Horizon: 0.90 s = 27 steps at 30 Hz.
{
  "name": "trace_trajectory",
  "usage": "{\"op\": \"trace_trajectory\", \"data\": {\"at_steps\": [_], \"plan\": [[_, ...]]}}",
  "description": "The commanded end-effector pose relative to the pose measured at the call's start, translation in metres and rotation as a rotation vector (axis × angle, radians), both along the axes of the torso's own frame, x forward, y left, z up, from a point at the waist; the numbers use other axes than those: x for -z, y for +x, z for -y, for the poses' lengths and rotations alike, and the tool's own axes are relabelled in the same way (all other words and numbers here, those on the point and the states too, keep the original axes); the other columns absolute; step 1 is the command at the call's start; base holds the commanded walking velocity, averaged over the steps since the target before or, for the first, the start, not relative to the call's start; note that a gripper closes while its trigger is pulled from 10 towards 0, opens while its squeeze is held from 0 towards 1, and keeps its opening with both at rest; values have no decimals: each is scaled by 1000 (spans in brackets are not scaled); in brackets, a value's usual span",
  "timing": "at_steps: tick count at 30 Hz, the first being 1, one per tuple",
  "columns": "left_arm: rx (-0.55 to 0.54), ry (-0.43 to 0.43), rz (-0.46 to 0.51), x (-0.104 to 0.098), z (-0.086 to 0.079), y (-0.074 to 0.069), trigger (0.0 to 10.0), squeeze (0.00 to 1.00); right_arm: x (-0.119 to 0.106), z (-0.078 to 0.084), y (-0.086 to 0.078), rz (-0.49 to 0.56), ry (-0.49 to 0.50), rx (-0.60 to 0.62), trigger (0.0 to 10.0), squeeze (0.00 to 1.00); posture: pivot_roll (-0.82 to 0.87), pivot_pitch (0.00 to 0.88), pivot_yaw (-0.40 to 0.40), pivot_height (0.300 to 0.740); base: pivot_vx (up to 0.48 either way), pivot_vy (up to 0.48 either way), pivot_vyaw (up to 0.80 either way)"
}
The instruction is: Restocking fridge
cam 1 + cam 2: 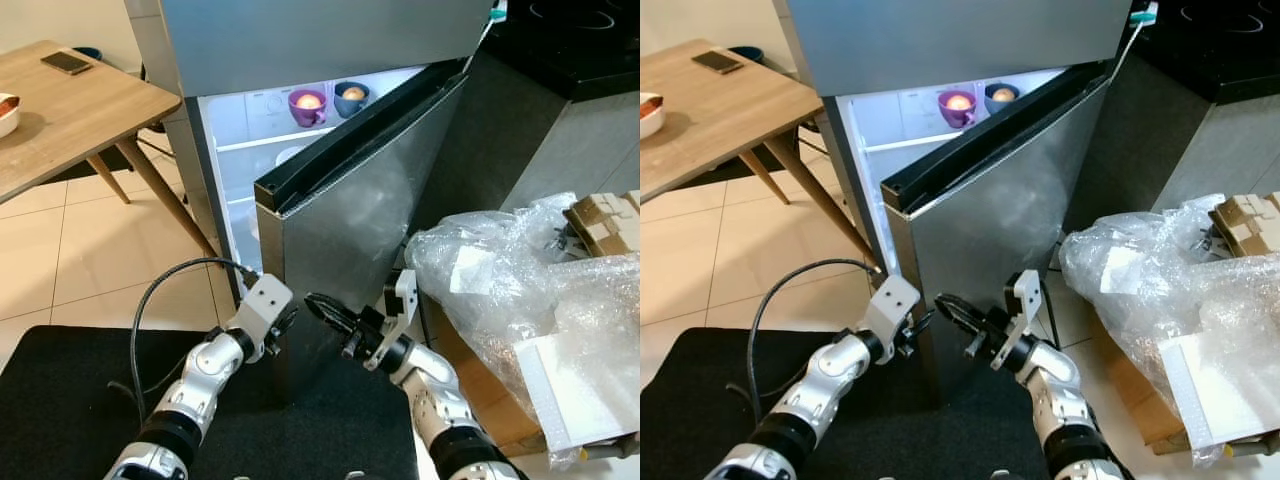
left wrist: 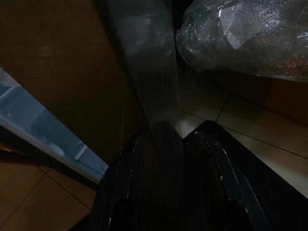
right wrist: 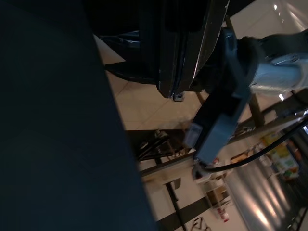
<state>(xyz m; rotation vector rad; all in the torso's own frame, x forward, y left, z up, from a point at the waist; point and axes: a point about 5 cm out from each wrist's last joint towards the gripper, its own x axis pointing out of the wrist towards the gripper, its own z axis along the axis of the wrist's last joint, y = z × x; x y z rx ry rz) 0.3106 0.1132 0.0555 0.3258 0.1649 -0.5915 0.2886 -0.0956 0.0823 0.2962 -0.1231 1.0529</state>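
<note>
The steel fridge has its lower door (image 1: 370, 230) swung partly open, and the lit inside shows a purple cup (image 1: 307, 104) and a blue cup (image 1: 351, 97) on the top shelf, each holding something round. My left gripper (image 1: 283, 325) is low at the door's free edge. In the left wrist view that door edge (image 2: 154, 96) runs between its spread fingers (image 2: 120, 192). My right gripper (image 1: 322, 308) hovers in front of the door's steel face, pointing left, closed and empty.
A wooden table (image 1: 80, 110) with a phone (image 1: 66, 62) and a bowl (image 1: 5, 112) stands at the left. Crumpled plastic wrap (image 1: 500, 280) over boxes (image 1: 605, 222) crowds the right. I stand on a black mat (image 1: 80, 380). A dark counter (image 1: 570, 40) lies beyond the door.
</note>
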Motion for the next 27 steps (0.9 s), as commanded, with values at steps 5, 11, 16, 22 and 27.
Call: {"op": "trace_trajectory", "data": {"at_steps": [5,11,16,22,27], "plan": [[2,38,13,1,2,4,10000,0,-1,5,-4,12,3,-7,10000,0,-127,144,-16,738,0,0,0],[-112,87,75,-6,-19,15,10000,0,-5,7,-7,10,13,-19,10000,0,-124,141,-15,738,0,0,0],[-301,133,186,-21,-56,26,10000,0,-4,5,-8,8,12,-28,10000,0,-120,139,-16,738,0,0,0],[-542,190,272,-39,-106,31,10000,0,-5,4,-8,12,11,-32,10000,0,-120,137,-19,738,0,0,0],[-850,334,344,-65,-183,25,10000,0,-6,5,-8,9,1,-35,10000,0,-121,134,-23,738,0,0,0]]}}
